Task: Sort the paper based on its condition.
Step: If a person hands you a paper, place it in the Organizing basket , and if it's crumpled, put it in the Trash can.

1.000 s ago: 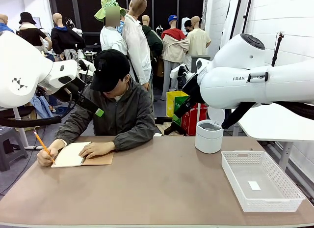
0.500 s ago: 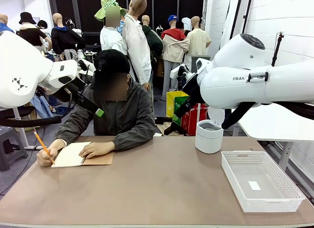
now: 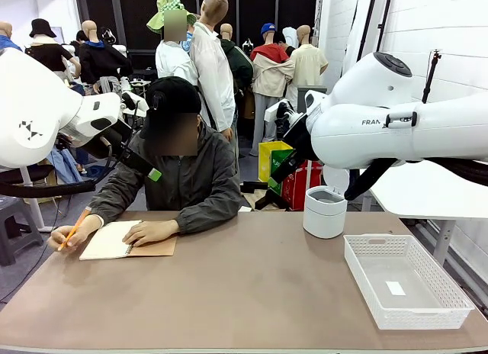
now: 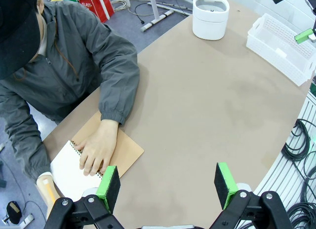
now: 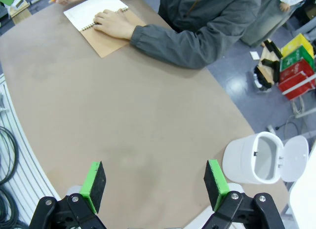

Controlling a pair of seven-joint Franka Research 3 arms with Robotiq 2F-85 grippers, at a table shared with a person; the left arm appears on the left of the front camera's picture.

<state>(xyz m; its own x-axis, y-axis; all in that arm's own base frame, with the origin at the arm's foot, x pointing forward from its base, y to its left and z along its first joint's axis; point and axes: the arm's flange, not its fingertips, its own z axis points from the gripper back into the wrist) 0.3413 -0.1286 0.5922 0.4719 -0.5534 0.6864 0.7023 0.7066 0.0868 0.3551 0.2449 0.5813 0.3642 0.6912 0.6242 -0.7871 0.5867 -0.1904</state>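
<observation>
Hand (image 3: 150, 232) flat on rectangular, spiral-bound, brown kraft-covered notebook (image 3: 107, 243).

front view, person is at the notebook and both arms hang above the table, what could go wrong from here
1. The person's hand lies on the notebook and the other hand holds a pencil; the open left gripper might hit fingers if it reaches there.
2. The bin and the basket stand side by side, so a sheet could drop into the wrong one.
</observation>
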